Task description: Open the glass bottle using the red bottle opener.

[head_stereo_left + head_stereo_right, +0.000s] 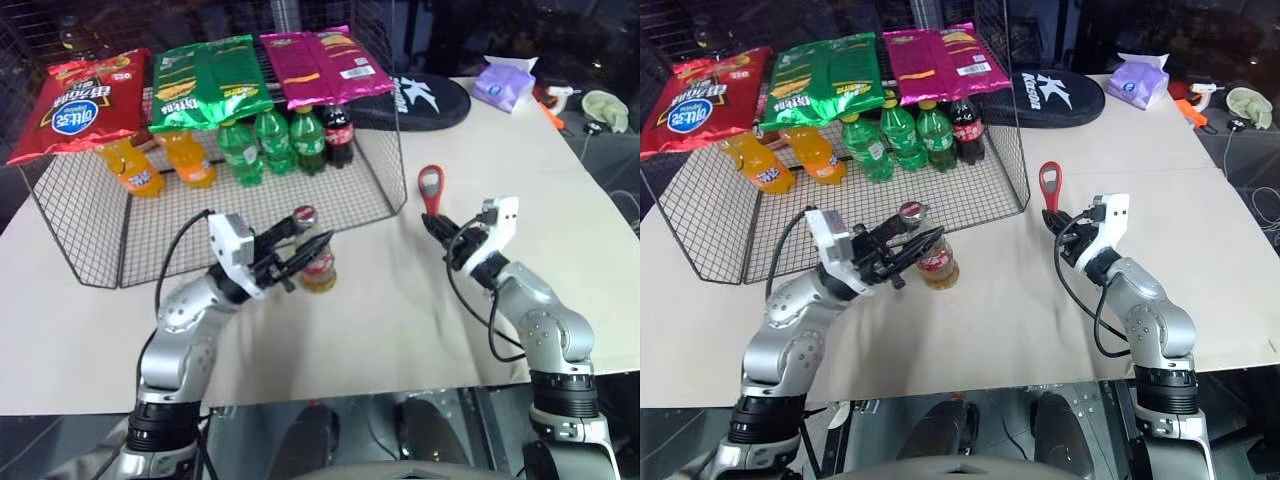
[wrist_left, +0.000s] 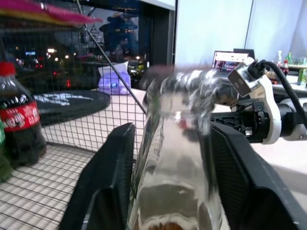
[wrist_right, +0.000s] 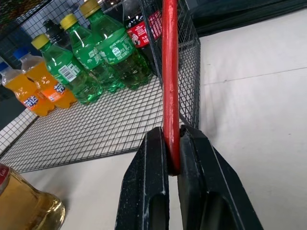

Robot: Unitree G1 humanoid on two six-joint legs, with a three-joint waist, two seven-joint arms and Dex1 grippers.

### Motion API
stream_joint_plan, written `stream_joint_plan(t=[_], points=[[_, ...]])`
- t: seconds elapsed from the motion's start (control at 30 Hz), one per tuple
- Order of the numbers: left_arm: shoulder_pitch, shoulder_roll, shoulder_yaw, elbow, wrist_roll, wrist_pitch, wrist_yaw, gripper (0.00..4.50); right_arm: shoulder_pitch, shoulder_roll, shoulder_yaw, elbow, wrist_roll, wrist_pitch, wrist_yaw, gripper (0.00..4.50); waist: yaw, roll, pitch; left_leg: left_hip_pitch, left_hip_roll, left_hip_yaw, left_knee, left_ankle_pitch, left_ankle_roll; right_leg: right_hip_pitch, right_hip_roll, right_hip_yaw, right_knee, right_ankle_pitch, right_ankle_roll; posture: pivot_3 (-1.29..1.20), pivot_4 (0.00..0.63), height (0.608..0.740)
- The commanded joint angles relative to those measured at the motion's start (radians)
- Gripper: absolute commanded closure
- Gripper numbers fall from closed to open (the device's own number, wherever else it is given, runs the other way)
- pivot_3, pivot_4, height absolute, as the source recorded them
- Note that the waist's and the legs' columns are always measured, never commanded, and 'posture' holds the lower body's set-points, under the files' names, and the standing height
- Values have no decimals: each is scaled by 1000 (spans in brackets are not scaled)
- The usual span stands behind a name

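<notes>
Glass in 1 grip, red steel in the other, cap not yet off.
Nearest in, the left gripper [image 1: 296, 253] has its 2 black fingers half-closed around the glass bottle [image 1: 318, 268], flanking the clear neck and upper body; whether the pads truly bite I cannot tell. The bottle looks tilted, cap toward the wire rack [image 1: 200, 235], base by the beige table [image 1: 400, 320]. Smooth, hard glass: slippery and breakable, so I'd hold it low on the labelled body, firmly but without crushing. Across the gap, the right gripper [image 3: 171, 153] is clamped tight on the handle end of the red bottle opener [image 1: 431, 188], loop head pointing away. It looks stiff and light, good for levering. Farther back, 3 green soda bottles [image 1: 272, 142] stand in the rack.
</notes>
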Motion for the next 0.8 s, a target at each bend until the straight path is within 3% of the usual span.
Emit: stream_joint_plan(t=[0.03,0.53,0.8], points=[[9,8,-2,-23,1,-11,-12,2926,-17,3,-1,-20,2,-23,13,4500,0,0,0,0,0,0,0,0,0,0,0,0,0,0,0,0,150,740],[13,24,-42,47,77,-38,-16,2941,-57,-8,34,-47,-18,-15,20,4500,0,1,0,1,0,0,0,0,0,1,0,0,0,0,0,0,150,740],[6,24,-53,77,89,-46,0,2941,-55,-122,212,-179,-218,-149,110,4500,1,4,-4,2,0,0,0,0,0,2,0,0,0,0,0,0,150,740]])
